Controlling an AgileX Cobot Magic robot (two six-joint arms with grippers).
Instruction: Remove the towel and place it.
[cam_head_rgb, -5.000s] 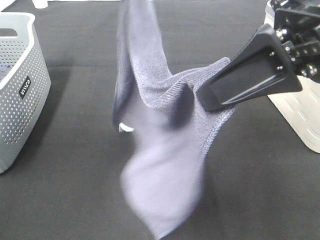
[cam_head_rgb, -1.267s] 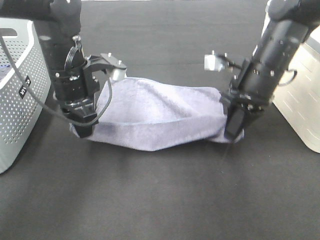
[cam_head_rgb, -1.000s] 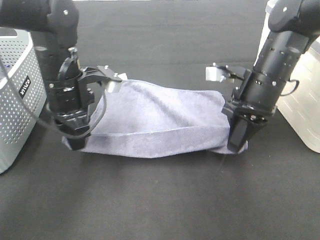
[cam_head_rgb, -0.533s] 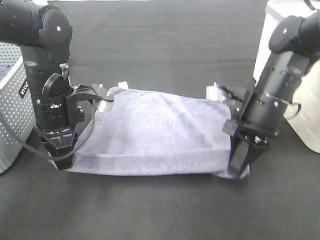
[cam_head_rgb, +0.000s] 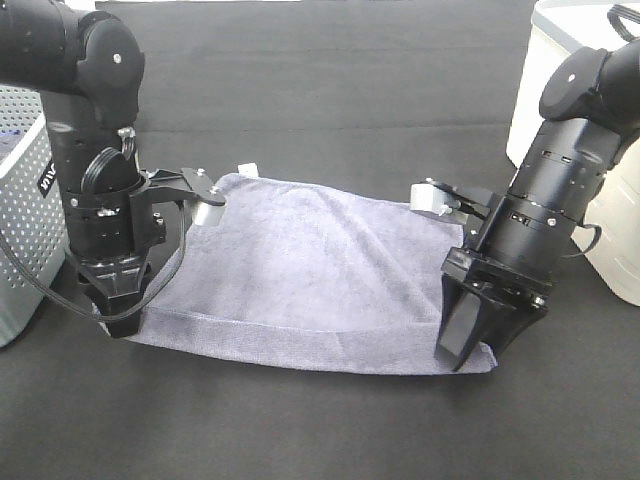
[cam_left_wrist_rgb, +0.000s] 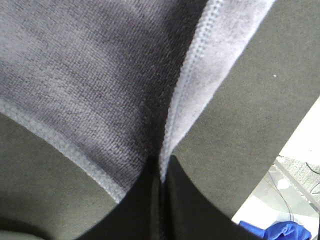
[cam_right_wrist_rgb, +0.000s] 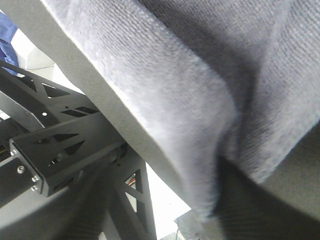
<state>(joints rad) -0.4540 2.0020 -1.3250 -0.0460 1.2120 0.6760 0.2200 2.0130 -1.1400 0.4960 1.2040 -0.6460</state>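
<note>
The grey-lavender towel (cam_head_rgb: 310, 270) lies spread out on the black table, its small white tag (cam_head_rgb: 246, 170) at the far left corner. My left gripper (cam_head_rgb: 120, 325) points down at the towel's near left corner. In the left wrist view the left gripper (cam_left_wrist_rgb: 161, 175) is shut on the stitched edge of the towel (cam_left_wrist_rgb: 100, 75). My right gripper (cam_head_rgb: 465, 350) stands on the near right corner with its jaws spread apart. The right wrist view shows towel (cam_right_wrist_rgb: 200, 75) across the top and right, and the fingers do not show clearly there.
A grey perforated basket (cam_head_rgb: 25, 200) stands at the table's left edge. A white basket (cam_head_rgb: 560, 80) stands at the back right, close behind the right arm. Bare black cloth lies in front of and behind the towel.
Both arms have lowered the towel and drawn it toward the front, so it now lies flat and wide. The right gripper's jaws have parted; the left stays shut.
</note>
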